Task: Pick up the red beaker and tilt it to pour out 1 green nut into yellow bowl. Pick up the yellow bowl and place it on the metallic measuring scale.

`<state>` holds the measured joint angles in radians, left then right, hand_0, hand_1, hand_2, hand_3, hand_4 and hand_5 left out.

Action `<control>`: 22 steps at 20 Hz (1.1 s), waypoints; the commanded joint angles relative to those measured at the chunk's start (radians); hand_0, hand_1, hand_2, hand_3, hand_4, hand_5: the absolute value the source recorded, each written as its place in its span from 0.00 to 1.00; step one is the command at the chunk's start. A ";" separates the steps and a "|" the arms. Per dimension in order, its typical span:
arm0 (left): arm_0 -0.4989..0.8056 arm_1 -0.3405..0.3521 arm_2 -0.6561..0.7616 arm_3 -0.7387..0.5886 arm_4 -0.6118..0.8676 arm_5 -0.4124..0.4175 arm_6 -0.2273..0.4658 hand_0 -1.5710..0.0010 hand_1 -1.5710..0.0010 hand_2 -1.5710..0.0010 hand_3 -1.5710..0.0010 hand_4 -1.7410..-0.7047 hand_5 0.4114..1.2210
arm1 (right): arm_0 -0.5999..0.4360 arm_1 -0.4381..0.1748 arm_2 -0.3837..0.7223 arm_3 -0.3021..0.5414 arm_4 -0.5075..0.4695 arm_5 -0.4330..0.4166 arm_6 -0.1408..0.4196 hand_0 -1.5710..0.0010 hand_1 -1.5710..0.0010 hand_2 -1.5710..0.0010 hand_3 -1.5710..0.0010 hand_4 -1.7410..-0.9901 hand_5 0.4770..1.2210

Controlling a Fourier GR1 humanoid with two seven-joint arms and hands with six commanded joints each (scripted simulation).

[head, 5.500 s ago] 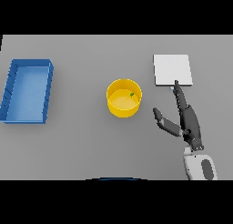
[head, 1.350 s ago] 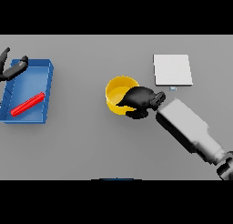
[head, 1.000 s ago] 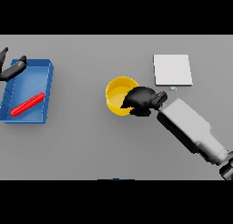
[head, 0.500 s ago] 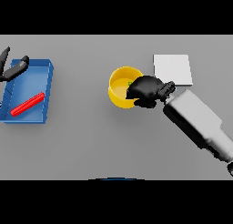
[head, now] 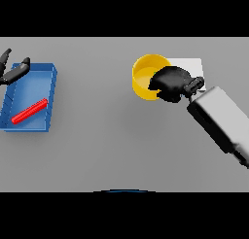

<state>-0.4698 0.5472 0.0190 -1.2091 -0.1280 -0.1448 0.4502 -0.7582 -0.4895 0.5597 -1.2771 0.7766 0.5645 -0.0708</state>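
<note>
Behind the right robot hand, the metallic scale barely shows.

The middle of the grey table lies bare between the blue tray far left and the yellow bowl. The right hand and bowl crowd the measuring scale, covering its left part.

Blue tray, grey table.
</note>
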 commanded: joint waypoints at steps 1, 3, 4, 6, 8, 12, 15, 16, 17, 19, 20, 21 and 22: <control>0.018 0.002 0.004 -0.018 0.004 0.006 -0.002 1.00 1.00 1.00 1.00 0.88 0.38 | -0.011 -0.007 -0.016 0.015 -0.003 -0.020 -0.012 0.01 0.00 0.04 0.25 0.00 1.00; 0.017 0.000 0.005 -0.025 0.009 0.005 0.016 1.00 1.00 1.00 1.00 0.87 0.40 | -0.016 -0.030 -0.037 0.049 0.000 -0.061 -0.038 0.01 0.00 0.03 0.26 0.00 1.00; 0.016 0.003 0.010 -0.036 0.014 0.006 0.032 1.00 1.00 1.00 1.00 0.87 0.40 | -0.022 -0.033 -0.047 0.065 -0.001 -0.073 -0.025 0.01 0.00 0.02 0.26 0.00 1.00; 0.018 -0.005 0.002 -0.043 0.016 0.002 0.039 1.00 1.00 1.00 1.00 0.87 0.40 | -0.047 -0.053 -0.066 0.133 0.013 -0.114 -0.038 0.00 0.00 0.02 0.27 0.00 1.00; 0.020 0.004 0.009 -0.047 0.012 0.011 0.056 1.00 1.00 1.00 1.00 0.86 0.42 | -0.061 -0.061 -0.075 0.202 0.021 -0.151 -0.049 0.00 0.00 0.01 0.26 0.00 1.00; 0.034 0.000 0.013 -0.068 0.024 0.012 0.074 1.00 1.00 1.00 1.00 0.85 0.43 | -0.097 -0.055 -0.099 0.342 0.024 -0.204 -0.068 0.00 0.00 0.02 0.26 0.00 1.00; 0.036 -0.002 0.005 -0.080 0.014 0.019 0.102 1.00 1.00 1.00 1.00 0.85 0.45 | -0.106 -0.041 -0.110 0.448 0.031 -0.259 -0.087 0.00 0.00 0.05 0.25 0.00 1.00; 0.021 -0.002 0.003 -0.062 0.009 0.016 0.101 1.00 1.00 1.00 1.00 0.85 0.46 | -0.113 -0.030 -0.112 0.483 0.033 -0.277 -0.089 0.00 0.00 0.06 0.23 0.00 1.00; 0.002 -0.007 0.002 -0.051 0.009 0.016 0.108 1.00 1.00 1.00 1.00 0.85 0.47 | -0.117 -0.028 -0.112 0.507 0.035 -0.287 -0.103 0.00 0.00 0.08 0.21 0.00 1.00; 0.009 -0.008 -0.007 -0.043 -0.001 0.015 0.092 1.00 1.00 1.00 1.00 0.85 0.48 | -0.131 -0.020 -0.114 0.554 0.036 -0.289 -0.111 0.00 0.00 0.10 0.16 0.00 1.00; 0.008 -0.009 -0.008 -0.048 -0.001 0.014 0.098 1.00 1.00 1.00 1.00 0.85 0.49 | -0.132 -0.009 -0.115 0.573 0.035 -0.296 -0.105 0.00 0.00 0.11 0.15 0.00 1.00; 0.008 -0.009 -0.005 -0.044 0.000 0.018 0.095 1.00 1.00 1.00 1.00 0.85 0.49 | -0.131 -0.003 -0.116 0.584 0.031 -0.296 -0.111 0.00 0.00 0.12 0.13 0.00 1.00; 0.008 -0.004 -0.004 -0.045 -0.003 0.019 0.098 1.00 1.00 1.00 1.00 0.85 0.49 | -0.126 -0.007 -0.118 0.600 0.029 -0.304 -0.132 0.00 0.00 0.12 0.13 0.00 1.00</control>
<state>-0.4618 0.5438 0.0156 -1.2540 -0.1317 -0.1255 0.5481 -0.8834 -0.4966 0.4416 -0.6768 0.8052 0.2614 -0.2025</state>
